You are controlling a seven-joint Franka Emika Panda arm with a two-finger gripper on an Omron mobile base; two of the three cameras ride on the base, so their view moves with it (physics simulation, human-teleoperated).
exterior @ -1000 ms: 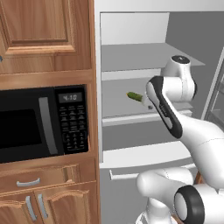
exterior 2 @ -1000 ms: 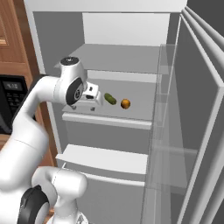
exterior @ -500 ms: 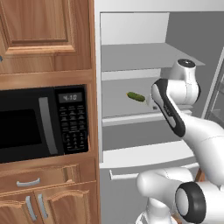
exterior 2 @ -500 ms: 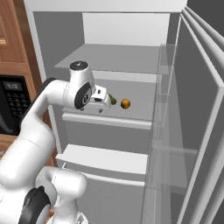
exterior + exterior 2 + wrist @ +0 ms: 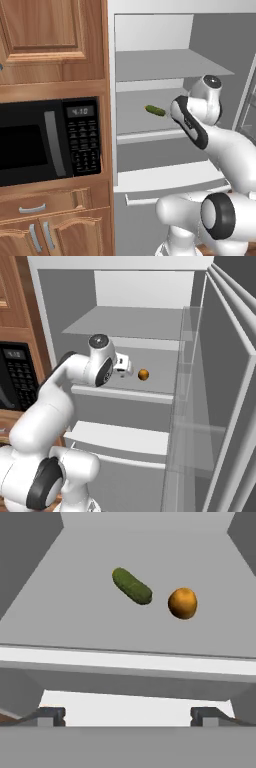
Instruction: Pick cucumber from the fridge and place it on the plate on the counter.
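The gripper is held open and empty before the fridge shelf, so that the cucumber beside the orange can be approached.

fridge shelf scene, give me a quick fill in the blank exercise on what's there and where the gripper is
1. The cucumber lies on a grey ____ inside the fridge.
2. Beside the cucumber, not touching it, sits a small round ____ thing.
3. The gripper has its fingers spread ____, holding nothing.
4. The black appliance beside the fridge is a ____.

Missing words: shelf; orange; open; microwave
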